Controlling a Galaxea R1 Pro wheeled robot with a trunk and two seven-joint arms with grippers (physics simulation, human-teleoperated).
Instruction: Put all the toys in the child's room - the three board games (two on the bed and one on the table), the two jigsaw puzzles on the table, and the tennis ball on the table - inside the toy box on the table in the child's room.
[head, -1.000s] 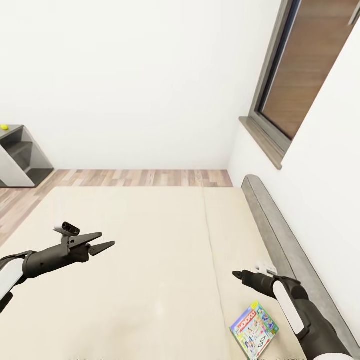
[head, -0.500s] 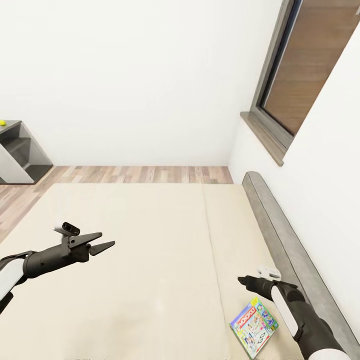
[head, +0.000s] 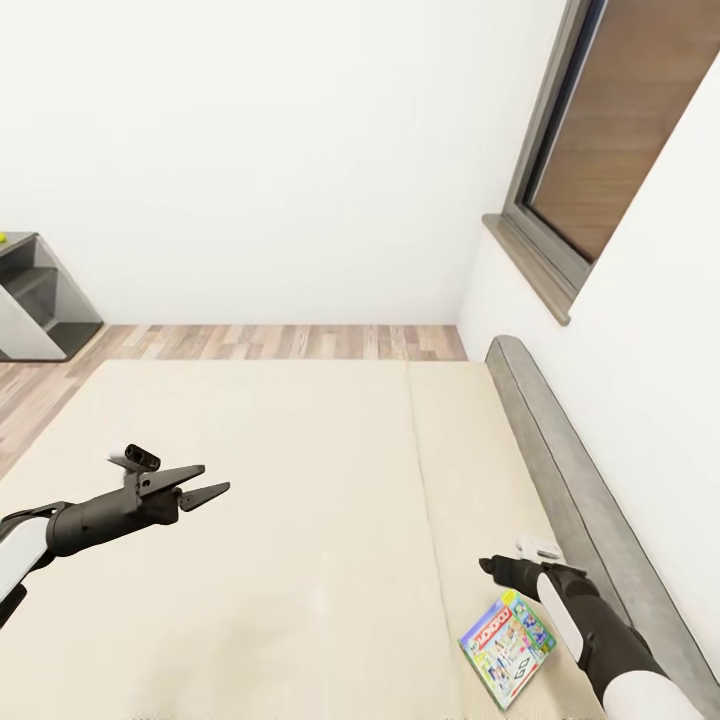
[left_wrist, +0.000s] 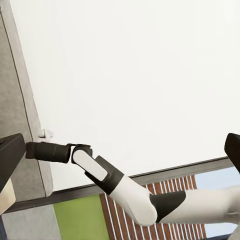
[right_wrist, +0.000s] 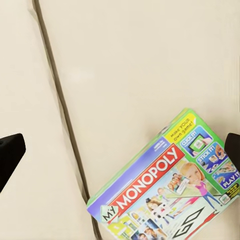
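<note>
You're working in bright, even, diffuse light with no visible source, so the white wall (head: 270, 150) is nearly blown out and the cream bed (head: 270, 480) shows almost no shading. Shadows are faint: only a soft, thin dark edge under the Monopoly box (right_wrist: 165, 195) and along the mattress seam, with no glare anywhere. Your head view is sharp in the middle but stretches at the edges, where the window frame (head: 545, 190) leans steeply, and fine print on the box lid in your right wrist view is slightly soft.
</note>
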